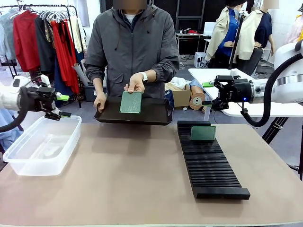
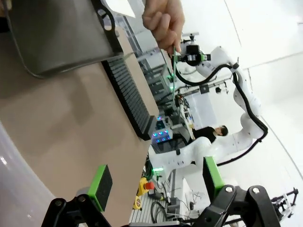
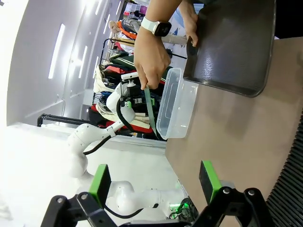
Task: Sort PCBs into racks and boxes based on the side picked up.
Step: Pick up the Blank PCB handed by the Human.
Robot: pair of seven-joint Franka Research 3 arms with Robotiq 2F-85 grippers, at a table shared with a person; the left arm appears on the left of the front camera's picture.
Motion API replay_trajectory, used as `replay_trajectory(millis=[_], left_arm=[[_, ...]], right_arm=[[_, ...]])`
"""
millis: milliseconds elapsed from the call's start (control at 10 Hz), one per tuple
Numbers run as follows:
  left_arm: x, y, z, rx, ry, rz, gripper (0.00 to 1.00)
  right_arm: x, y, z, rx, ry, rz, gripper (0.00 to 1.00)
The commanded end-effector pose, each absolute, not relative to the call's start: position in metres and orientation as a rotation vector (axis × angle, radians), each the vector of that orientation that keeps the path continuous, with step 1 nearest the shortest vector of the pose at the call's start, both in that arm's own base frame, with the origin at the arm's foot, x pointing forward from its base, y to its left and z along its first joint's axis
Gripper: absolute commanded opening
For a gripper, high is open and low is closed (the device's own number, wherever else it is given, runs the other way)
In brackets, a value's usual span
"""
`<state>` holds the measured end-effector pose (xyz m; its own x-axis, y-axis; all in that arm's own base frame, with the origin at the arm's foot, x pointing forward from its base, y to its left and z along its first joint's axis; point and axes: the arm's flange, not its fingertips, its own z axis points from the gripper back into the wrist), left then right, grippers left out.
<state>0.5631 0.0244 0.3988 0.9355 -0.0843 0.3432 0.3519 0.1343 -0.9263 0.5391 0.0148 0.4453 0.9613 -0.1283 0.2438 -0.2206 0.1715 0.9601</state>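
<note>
Left gripper [image 1: 64, 106] wide open, empty; right gripper [image 1: 208, 94] wide open, empty

Surface: flat matte tan-brown tabletop [image 1: 142, 179], across the lower frame.
Left: clear rectangular plastic tub [image 1: 35, 168] with rounded corners, at the left edge.
Right of centre: long narrow black ribbed plastic rack [image 1: 213, 175], lying front to back.
Upper centre: dark shallow flat tray [image 1: 156, 111] at the far edge; lifted, held by a person.

Green PCB [image 1: 203, 133] upright in black rack [image 1: 211, 166]; second PCB [image 1: 131, 102] aloft; clear box [image 1: 32, 168].
</note>
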Motion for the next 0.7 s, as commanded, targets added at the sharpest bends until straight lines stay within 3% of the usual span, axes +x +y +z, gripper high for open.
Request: replay_trajectory(millis=[0,600], left_arm=[[0.575,0.014,0.399,-1.472,-0.25,-0.397,1.0],[0.569,-0.062,0.377,-1.499,-0.371,-0.377,1.0]], right_arm=[[0.539,0.015,0.447,1.403,-0.297,0.064,1.0],[0.539,0.015,0.447,1.403,-0.297,0.064,1.0]])
